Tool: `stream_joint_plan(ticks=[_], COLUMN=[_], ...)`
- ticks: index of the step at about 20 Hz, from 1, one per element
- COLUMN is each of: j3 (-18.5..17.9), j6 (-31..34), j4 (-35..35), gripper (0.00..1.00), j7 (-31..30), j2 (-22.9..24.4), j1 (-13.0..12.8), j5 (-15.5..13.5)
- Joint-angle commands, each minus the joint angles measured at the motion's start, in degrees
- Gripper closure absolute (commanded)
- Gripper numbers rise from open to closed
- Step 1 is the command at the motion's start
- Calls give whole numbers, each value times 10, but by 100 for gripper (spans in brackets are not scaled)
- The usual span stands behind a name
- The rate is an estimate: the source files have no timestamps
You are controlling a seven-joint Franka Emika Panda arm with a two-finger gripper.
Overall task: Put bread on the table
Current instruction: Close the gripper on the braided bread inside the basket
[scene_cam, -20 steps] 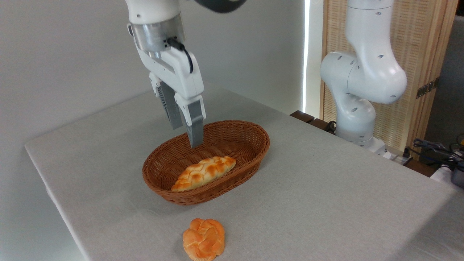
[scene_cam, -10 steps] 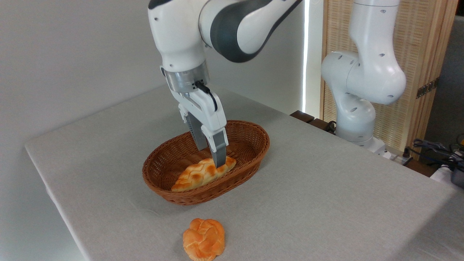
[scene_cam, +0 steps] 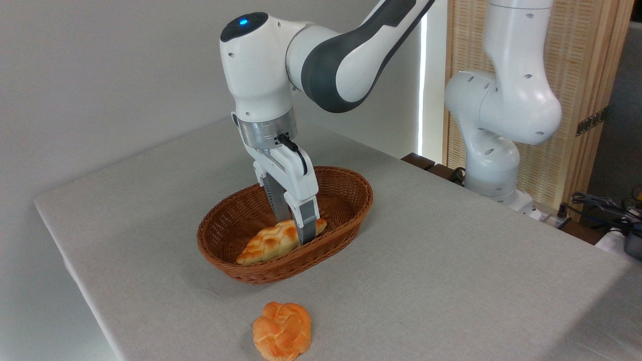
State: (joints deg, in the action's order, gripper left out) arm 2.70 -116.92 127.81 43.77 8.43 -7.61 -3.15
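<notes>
Since half a second ago the gripper (scene_cam: 296,231) has sunk lower into the basket (scene_cam: 346,190) on the table (scene_cam: 451,260) — fingers straddling the bread (scene_cam: 271,242), whether pinching yet I cannot tell; next comes squeezing, lifting clear of the basket — bun (scene_cam: 282,331) sits nearer the camera

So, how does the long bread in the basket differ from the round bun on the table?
The loaf is long with pointed ends and pale golden; the bun is round, knotted and deeper orange. The loaf lies in the basket, the bun on the table in front of it. The hand straddles the loaf; nothing touches the bun. Both have a braided surface.
</notes>
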Motion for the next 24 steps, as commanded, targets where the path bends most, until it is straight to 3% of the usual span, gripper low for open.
stream_joint_plan(ticks=[1,12,24], j3=[-4,-13,-8], j6=[-24,-29,-29], j4=[16,-11,10], gripper=[0,0,0], j7=[1,1,2], j2=[-1,12,4], j1=[-13,-8,-13], j5=[0,0,0])
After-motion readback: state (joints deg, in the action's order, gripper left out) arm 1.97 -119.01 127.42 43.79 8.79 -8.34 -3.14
